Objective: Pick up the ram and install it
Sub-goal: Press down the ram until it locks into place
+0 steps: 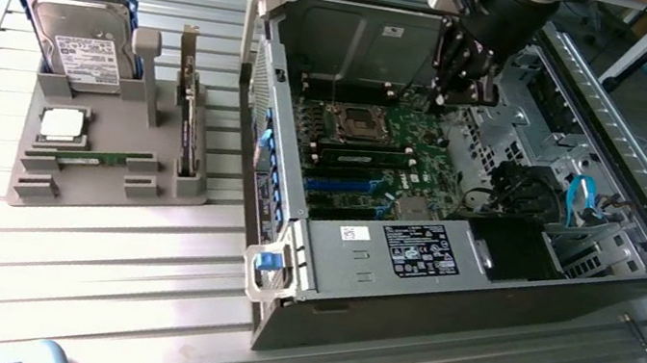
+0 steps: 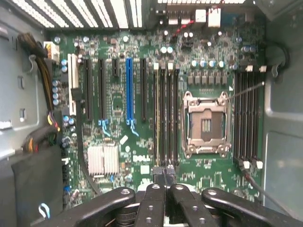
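Note:
The ram (image 1: 104, 157), a thin green stick, lies flat in a slot of the grey holder (image 1: 100, 195) on the exterior view's left, far from my gripper. My gripper (image 1: 466, 89) hangs inside the open computer case (image 1: 416, 255), above the motherboard (image 1: 381, 152). In the wrist view its fingers (image 2: 154, 198) are pressed together and the gripper (image 2: 163, 174) is shut with nothing visible between them. The tips sit over the end of the black memory slots (image 2: 169, 113). One slot (image 2: 157, 113) seems to hold a stick seen edge-on. The empty CPU socket (image 2: 207, 124) lies beside the slots.
The holder also carries a hard drive (image 1: 84, 51), a square silver CPU (image 1: 62, 126) and an upright expansion card (image 1: 188, 121). Case walls, a raised drive cage (image 1: 353, 40) and cables (image 1: 581, 198) surround the motherboard. A blue latch (image 1: 268, 265) sticks out at the case's front.

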You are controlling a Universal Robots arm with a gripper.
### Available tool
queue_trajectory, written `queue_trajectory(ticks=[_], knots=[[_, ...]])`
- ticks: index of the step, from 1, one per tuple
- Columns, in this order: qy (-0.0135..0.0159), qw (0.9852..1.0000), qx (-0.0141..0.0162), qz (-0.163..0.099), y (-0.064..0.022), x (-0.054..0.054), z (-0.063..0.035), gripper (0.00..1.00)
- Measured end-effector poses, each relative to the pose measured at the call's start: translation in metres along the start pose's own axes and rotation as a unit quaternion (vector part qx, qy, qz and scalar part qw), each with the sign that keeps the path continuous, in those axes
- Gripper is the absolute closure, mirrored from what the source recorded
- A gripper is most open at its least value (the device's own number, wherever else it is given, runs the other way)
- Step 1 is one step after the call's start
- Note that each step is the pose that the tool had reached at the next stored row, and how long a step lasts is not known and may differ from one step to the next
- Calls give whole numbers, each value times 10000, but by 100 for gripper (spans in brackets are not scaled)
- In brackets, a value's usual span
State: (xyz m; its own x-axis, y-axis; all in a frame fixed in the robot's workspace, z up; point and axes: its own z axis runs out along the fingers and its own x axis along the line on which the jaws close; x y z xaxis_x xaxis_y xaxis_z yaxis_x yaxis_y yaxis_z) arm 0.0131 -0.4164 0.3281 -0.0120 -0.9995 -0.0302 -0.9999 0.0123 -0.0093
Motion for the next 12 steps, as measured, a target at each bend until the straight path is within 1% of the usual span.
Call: queue_trajectory(ticks=[4,8,12], knots=[[0,10000,0,0,-98,-1,1,89],[0,10000,0,0,-173,-2,2,89],[0,10000,0,1,-184,-2,2,89]])
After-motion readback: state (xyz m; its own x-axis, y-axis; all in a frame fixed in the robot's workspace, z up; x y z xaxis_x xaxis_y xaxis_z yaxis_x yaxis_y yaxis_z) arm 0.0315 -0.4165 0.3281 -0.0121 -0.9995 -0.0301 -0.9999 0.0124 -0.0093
